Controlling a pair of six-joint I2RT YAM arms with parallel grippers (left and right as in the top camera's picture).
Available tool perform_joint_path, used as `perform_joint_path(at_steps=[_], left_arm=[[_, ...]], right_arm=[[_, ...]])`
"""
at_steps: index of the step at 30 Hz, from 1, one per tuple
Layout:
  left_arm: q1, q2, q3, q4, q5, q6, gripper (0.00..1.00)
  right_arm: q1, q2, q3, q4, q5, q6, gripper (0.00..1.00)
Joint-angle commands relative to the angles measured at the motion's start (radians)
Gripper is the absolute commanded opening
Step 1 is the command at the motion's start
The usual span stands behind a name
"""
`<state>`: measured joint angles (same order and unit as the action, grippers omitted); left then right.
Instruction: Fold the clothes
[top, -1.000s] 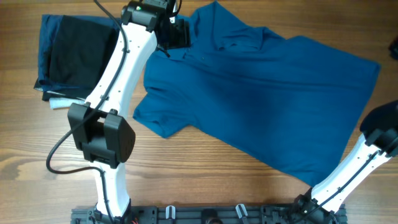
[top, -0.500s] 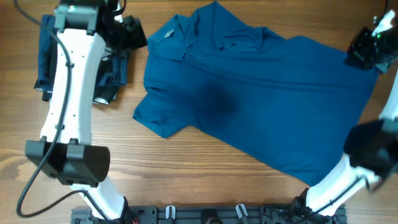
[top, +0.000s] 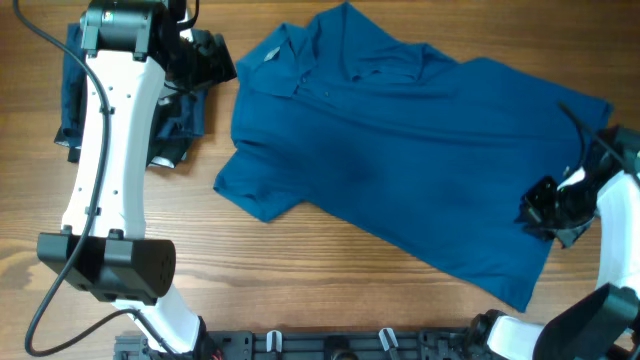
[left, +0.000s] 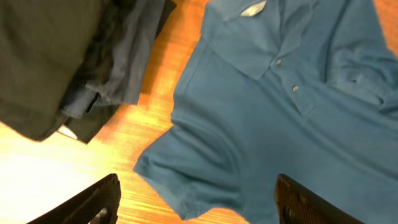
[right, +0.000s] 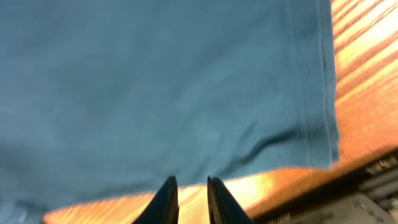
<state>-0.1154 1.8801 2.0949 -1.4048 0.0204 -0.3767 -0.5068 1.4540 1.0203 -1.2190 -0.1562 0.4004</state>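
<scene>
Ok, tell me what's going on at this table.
Two robot arms are set to fold a blue polo shirt. It lies spread out on the wooden table and is not yet folded. The left gripper hangs wide open and empty by a pile of dark garments beside the shirt's collar. The right gripper hovers over the shirt near its bottom hem, with its jaws nearly together, a slim gap showing and nothing between them.
</scene>
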Motion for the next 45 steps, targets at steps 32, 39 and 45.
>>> perform_joint_path(at_steps=[32,39,45], left_arm=[[0.002,0.087,-0.002,0.064,-0.063,-0.02,0.84],[0.013,0.09,-0.002,0.057,-0.055,-0.021,0.84],[0.012,0.09,-0.002,0.062,-0.025,-0.021,0.85]], right_arm=[[-0.282,0.44,0.372,0.208,0.128,-0.115,0.11],[-0.236,0.391,0.452,-0.096,-0.072,-0.105,0.05],[-0.216,0.38,0.244,-0.035,-0.081,-0.097,0.04]])
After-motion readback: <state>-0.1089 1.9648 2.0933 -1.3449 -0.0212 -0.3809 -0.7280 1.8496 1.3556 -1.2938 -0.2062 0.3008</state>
